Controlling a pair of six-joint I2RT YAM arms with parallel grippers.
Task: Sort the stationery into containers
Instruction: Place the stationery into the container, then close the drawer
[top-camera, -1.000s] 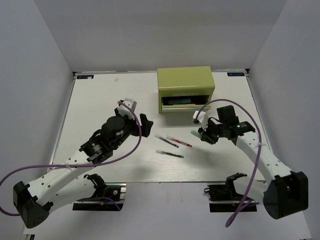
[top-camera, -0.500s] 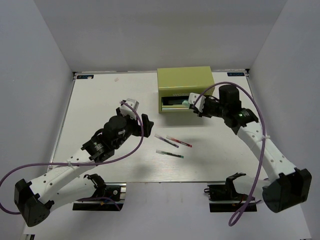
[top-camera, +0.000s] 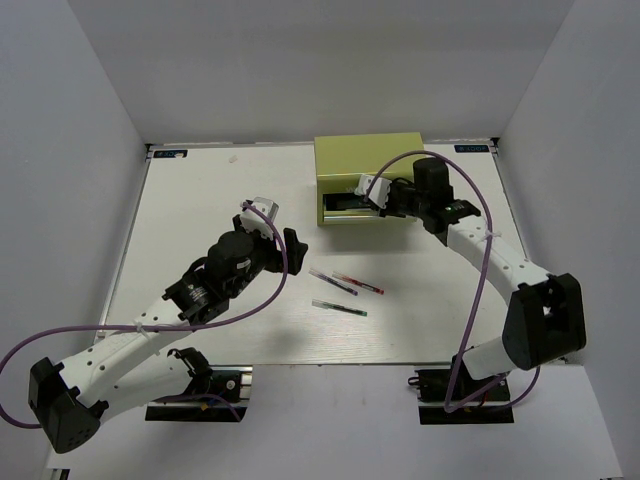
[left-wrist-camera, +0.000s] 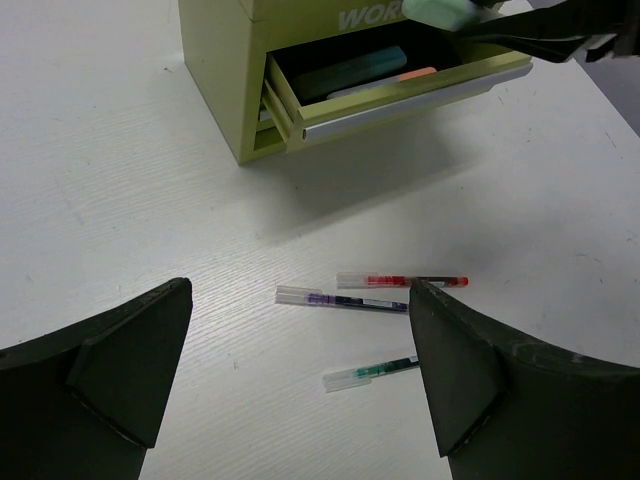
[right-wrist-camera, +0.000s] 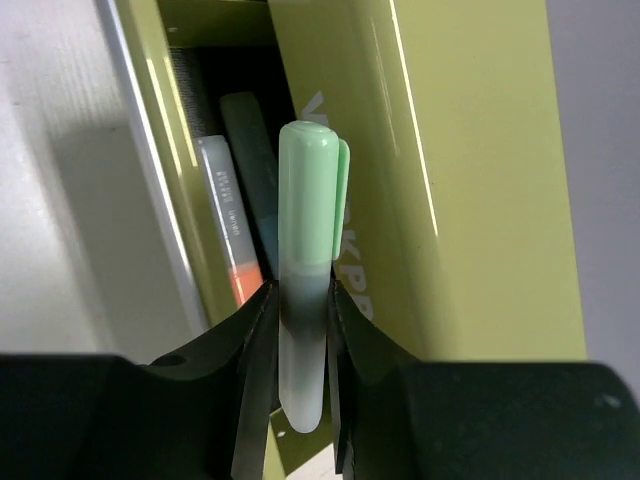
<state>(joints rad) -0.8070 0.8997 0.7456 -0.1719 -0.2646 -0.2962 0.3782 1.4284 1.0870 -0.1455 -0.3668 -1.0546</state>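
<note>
White, faintly wood-grained surface (top-camera: 200, 200) carries a boxy, glossy yellow-green tool chest (top-camera: 370, 155). The right gripper (top-camera: 378, 193) covers part of its open drawer, hiding some of the contents. Nearer lie three thin pens: a dark pen (top-camera: 332, 282), a red pen (top-camera: 358, 284) and a green pen (top-camera: 339, 307). The left gripper (top-camera: 274, 224) hovers beside them

Left wrist: its jaws gape wide, empty. The drawer (left-wrist-camera: 420, 95) holds two chunky markers, a dark teal marker (left-wrist-camera: 350, 72) and an orange-capped white marker (left-wrist-camera: 385, 82). The embossed lettering is cut off

Right wrist: the gripper is clamped on one rounded mint marker (right-wrist-camera: 305, 250), held above the drawer

White bench (top-camera: 190, 200) — yellow-green tool chest (top-camera: 368, 158) upper centre; dark pen (top-camera: 333, 282), red pen (top-camera: 358, 284), green pen (top-camera: 340, 307) lie loose mid-frame.
</note>
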